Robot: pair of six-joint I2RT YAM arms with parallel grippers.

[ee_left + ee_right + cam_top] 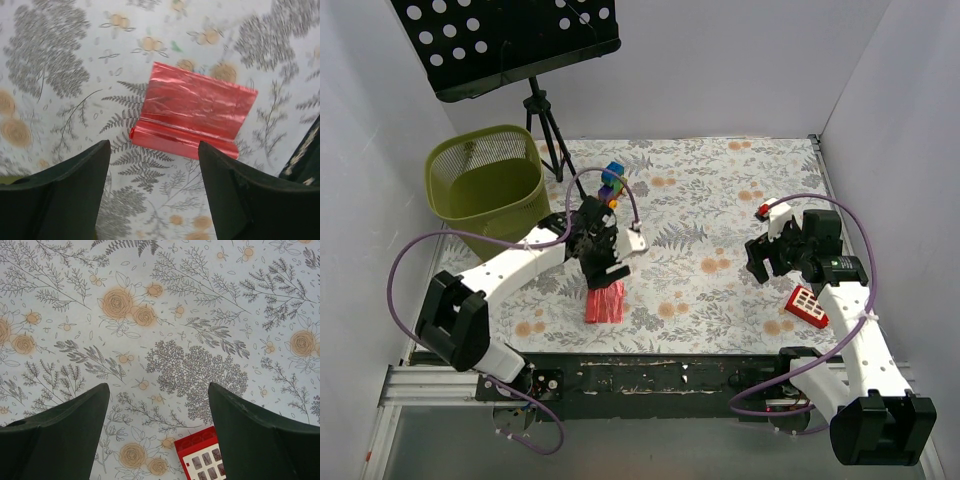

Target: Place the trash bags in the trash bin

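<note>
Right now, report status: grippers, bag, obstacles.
Left gripper open, just short of trash bag, flat on table. Right gripper open, empty. Nothing loose between bag and trash bin.

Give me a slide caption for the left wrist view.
Open left gripper poised over a folded red trash bag lying on the floral tablecloth.

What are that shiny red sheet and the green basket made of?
The trash bag looks like thin glossy plastic film: it shows creases, shine and a folded edge. The trash bin seems matte olive plastic, with fine mesh holes in its walls.
</note>
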